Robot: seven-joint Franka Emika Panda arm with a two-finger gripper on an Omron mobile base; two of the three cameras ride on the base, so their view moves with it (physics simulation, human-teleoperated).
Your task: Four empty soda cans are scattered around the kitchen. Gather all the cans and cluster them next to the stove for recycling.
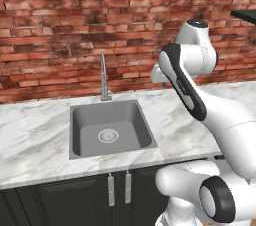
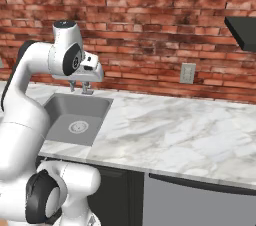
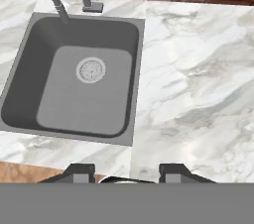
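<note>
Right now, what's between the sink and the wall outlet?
Bare marble counter between sink and outlet, per the right base view.

The sink (image 1: 110,129) is set into the worktop (image 1: 35,140), with the faucet (image 1: 103,77) behind it against the brick wall (image 1: 75,25); cabinets (image 1: 75,200) are found below, and an outlet (image 2: 187,73) is mounted on the wall to the right

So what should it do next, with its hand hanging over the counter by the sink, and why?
Probably move right along the counter. The gripper seems open and empty, with no soda can between the fingertips. Below it lies only the sink, while the dark hood at far right hints that the stove stands that way.
</note>
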